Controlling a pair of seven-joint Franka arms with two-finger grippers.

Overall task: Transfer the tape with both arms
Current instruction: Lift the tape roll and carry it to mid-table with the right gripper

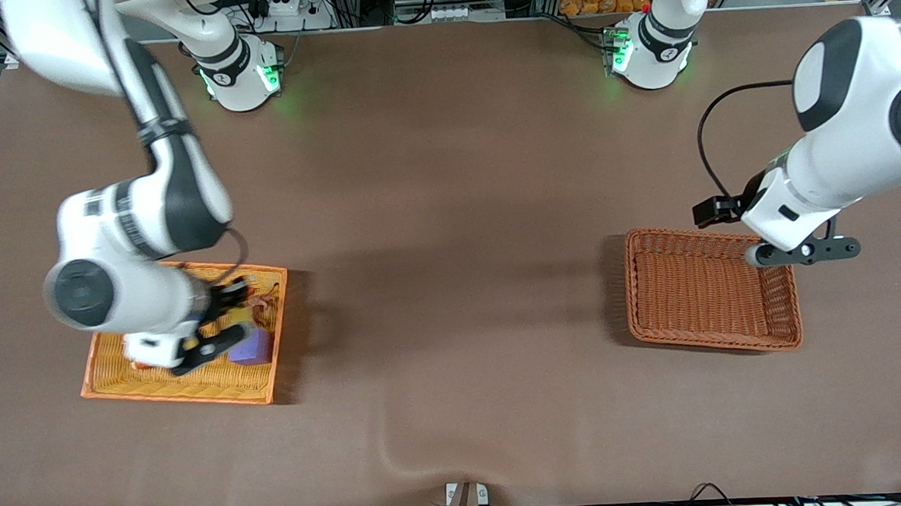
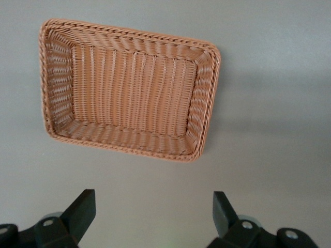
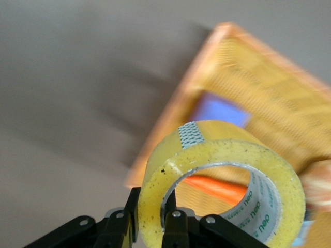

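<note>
The tape (image 3: 222,155) is a translucent yellow roll with a grey-white core. My right gripper (image 3: 152,199) is shut on its wall, one finger inside the ring and one outside. In the front view the right gripper (image 1: 229,317) is over the orange basket (image 1: 106,374) at the right arm's end of the table, and the arm hides most of the tape. My left gripper (image 2: 154,206) is open and empty. It hangs over the edge of the brown wicker basket (image 1: 638,290) at the left arm's end, where the gripper (image 1: 800,251) also shows in the front view.
A purple cube (image 1: 251,347) lies in the orange basket, also seen in the right wrist view (image 3: 217,111), with an orange item (image 3: 217,188) and other small things beside it. The brown basket (image 2: 51,77) holds nothing. Brown cloth covers the table.
</note>
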